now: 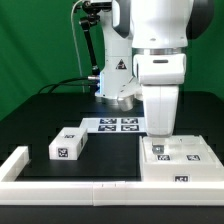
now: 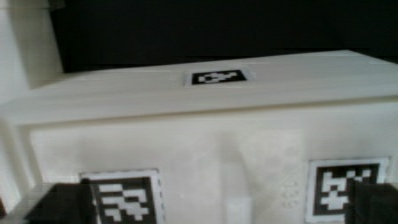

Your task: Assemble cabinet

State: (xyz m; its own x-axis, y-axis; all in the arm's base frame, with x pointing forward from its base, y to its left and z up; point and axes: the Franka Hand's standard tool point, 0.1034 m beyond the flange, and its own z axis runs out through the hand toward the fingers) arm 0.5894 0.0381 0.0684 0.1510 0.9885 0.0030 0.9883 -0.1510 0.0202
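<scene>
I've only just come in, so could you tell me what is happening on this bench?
The Panda arm's pincer hangs open just above the large white cabinet body at the exterior view's right; whether it touches is unclear. A smaller white block lies apart at that view's left, not yet fitted. The marker board lies farther back between them.

Exterior view evenly lit, bright, fairly sharp. Wrist view soft and blurred; white cabinet (image 2: 178, 110) surface nearly washed out.
</scene>
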